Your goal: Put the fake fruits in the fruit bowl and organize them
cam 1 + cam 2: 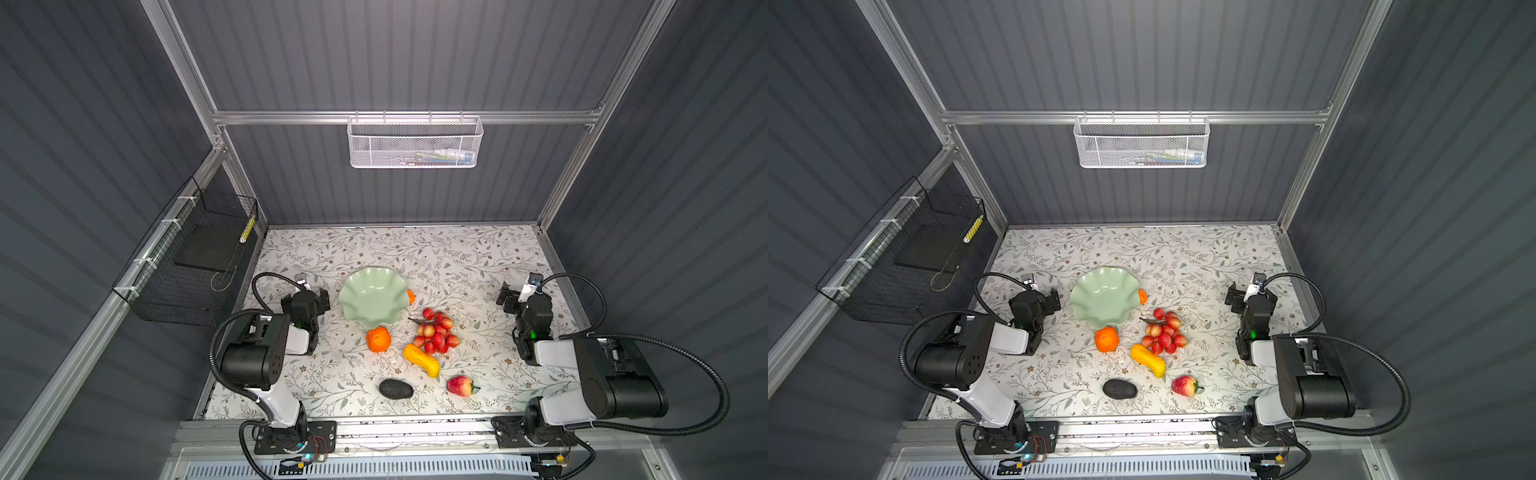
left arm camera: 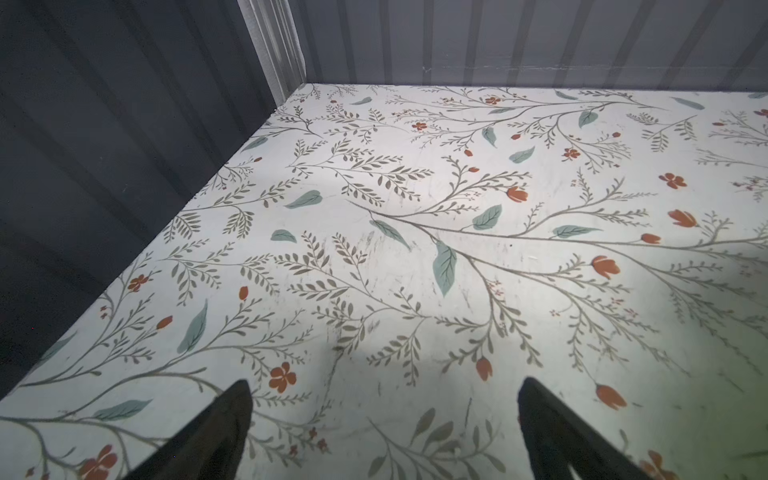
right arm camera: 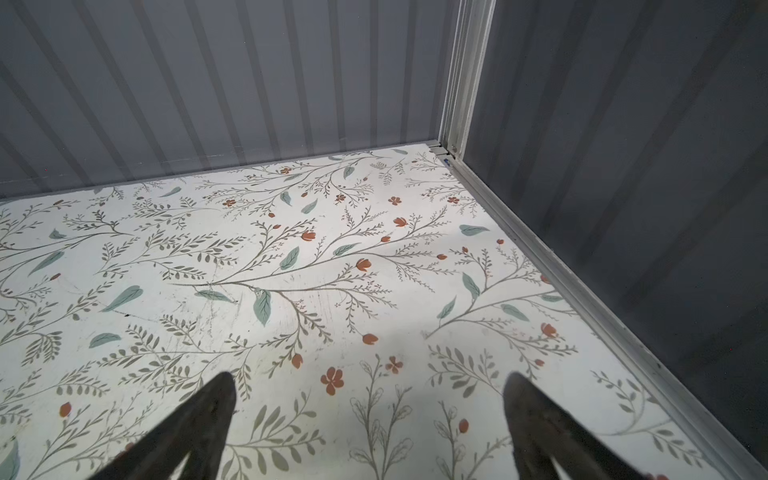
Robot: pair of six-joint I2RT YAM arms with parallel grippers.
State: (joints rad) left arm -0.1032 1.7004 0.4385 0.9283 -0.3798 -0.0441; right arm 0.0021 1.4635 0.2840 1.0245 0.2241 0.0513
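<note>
The left gripper [image 2: 384, 386] and the right gripper [image 3: 370, 380] are standing wide open, gripping nothing. The fruit bowl [image 1: 372, 297] is sitting on the floral table [image 1: 457, 257] between them, and the fake fruits [image 1: 436, 334] are lying near it, outside.

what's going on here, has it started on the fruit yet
Nothing is being handled. The left gripper and right gripper are open and empty, one at each side of the table. The fruit bowl is empty. The round orange, grape bunch, long yellow fruit, black oval and strawberry lie on the table, and a small orange piece sits beside the bowl's rim.
</note>
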